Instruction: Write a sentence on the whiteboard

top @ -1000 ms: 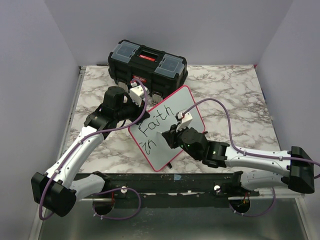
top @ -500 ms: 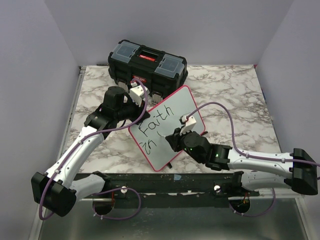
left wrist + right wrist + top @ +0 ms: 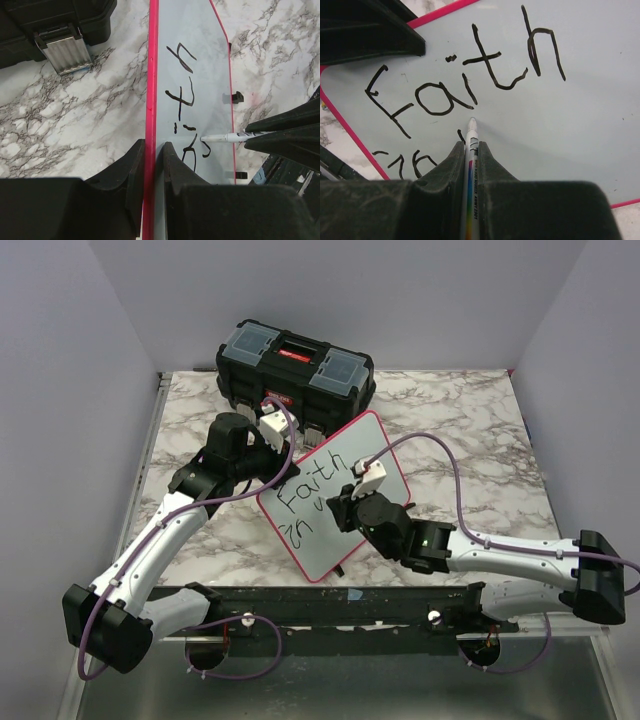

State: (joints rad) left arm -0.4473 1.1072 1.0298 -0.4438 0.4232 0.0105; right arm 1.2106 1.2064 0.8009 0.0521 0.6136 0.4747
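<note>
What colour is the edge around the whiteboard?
The rim of the whiteboard is bright pinkish red, clearest in the left wrist view.

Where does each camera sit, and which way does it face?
Top external: above and behind, looking down on table, toolbox, whiteboard; left arm and right arm show.
Left wrist: looks along the whiteboard's red edge; left gripper clamps it.
Right wrist: faces the lettering; right gripper holds the marker.
Shared: both wrist views show the marker tip on the board.
</note>
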